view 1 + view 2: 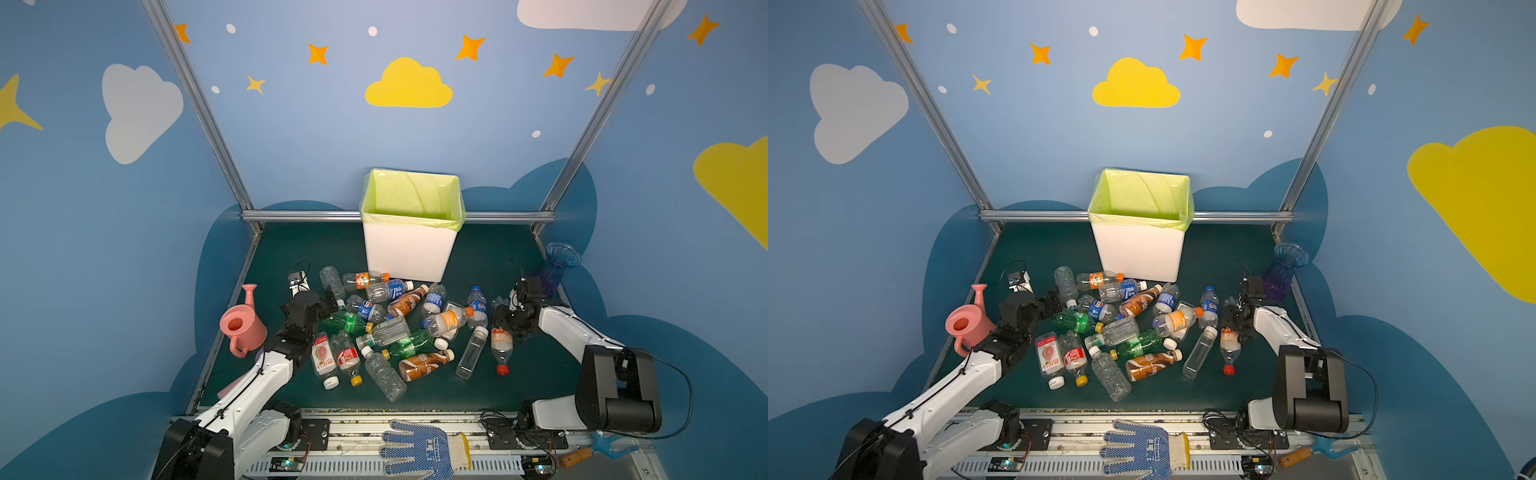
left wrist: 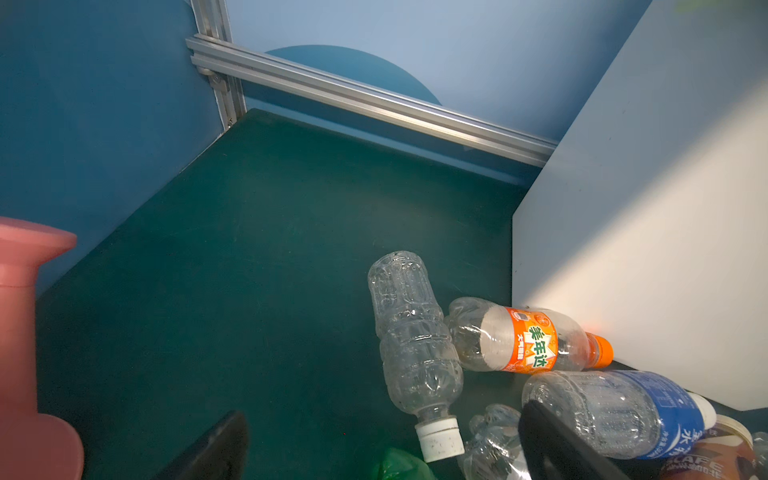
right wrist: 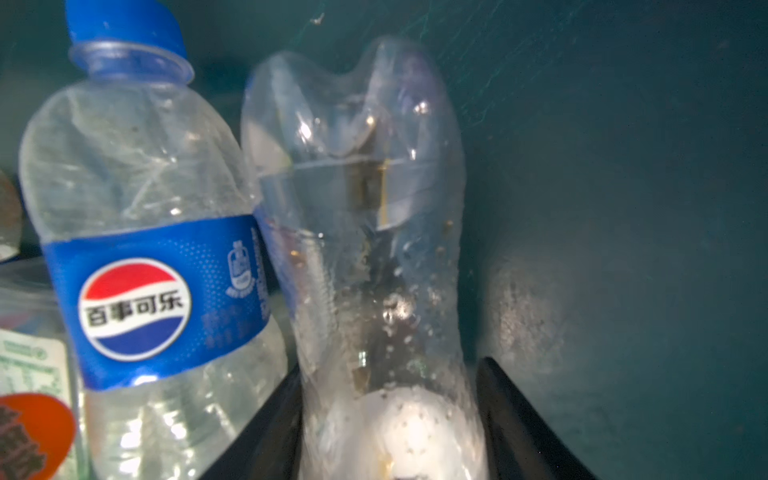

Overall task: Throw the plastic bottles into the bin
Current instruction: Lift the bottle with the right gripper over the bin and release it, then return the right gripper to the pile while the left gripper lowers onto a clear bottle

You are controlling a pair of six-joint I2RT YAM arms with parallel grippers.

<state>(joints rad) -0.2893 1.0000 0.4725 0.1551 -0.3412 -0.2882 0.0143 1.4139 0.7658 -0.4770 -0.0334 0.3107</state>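
Our right hand (image 3: pixel 388 399) pinches a clear waisted bottle (image 3: pixel 357 216) with a lobed base, black fingers against both of its flanks. It sits on the matte green table (image 3: pixel 623 208) just beside a blue-labelled Pepsi bottle (image 3: pixel 141 249). Left hand (image 2: pixel 384 415) is spread wide, holding nothing, at the edge of the plastic bottles (image 1: pixel 395 328) near a ribbed clear bottle (image 2: pixel 411 340). The boxy white bin (image 1: pixel 409 249) with its thin yellow-green liner stands just behind the heap.

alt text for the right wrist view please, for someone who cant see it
A clear, dented plastic bottle lies between the two black fingers of the right gripper, its lobed base pointing away. Beside it lies a clear Pepsi bottle with a blue label and blue cap, both on a dark green table.
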